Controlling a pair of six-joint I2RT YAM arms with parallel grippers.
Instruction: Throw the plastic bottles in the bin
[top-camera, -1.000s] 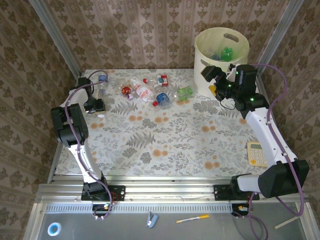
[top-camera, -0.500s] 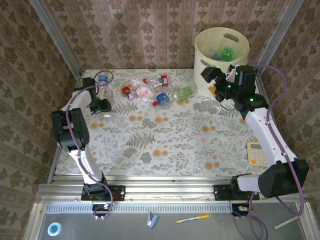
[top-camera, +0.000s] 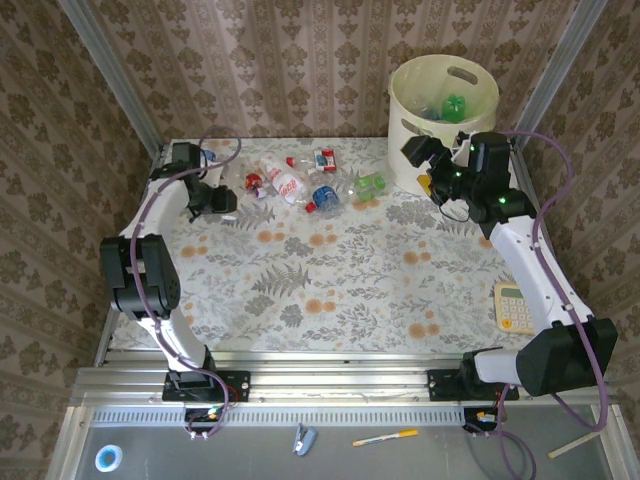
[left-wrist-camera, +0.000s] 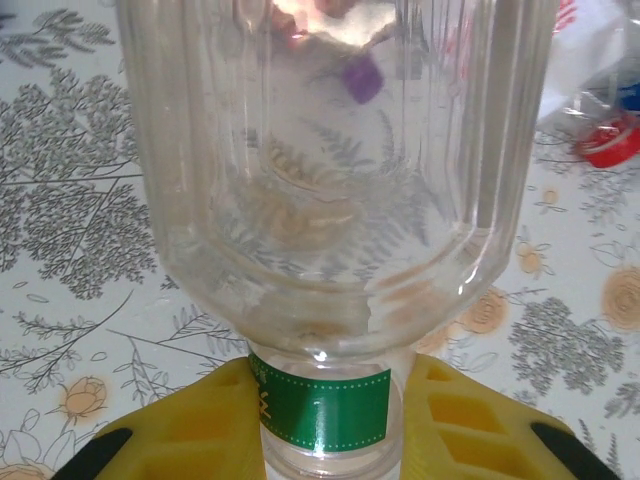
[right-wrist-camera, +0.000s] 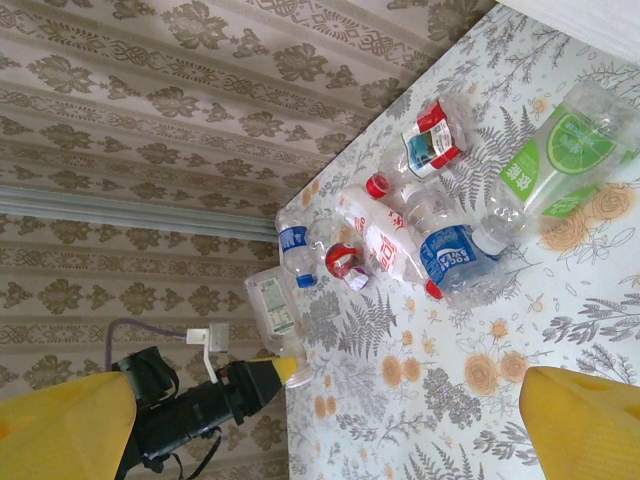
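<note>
Left tool (left-wrist-camera: 325, 430) clenched on a clear bottle (left-wrist-camera: 330, 200) by its neck, at ten o'clock. Right tool (top-camera: 425, 167) released beside the bin (top-camera: 415, 115) at one o'clock. A few binned bottles (top-camera: 452, 105) lie inside; about six loose bottles (top-camera: 300, 182) remain on the surface (top-camera: 350, 270) at twelve.

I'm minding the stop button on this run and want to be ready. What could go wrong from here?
1. The left gripper pinches the clear bottle only at its narrow neck, so the wide body could swing or slip.
2. The bin stands far right with the open right gripper close beside it; the arms might collide there.
3. A low carry could scatter the other bottles.
</note>
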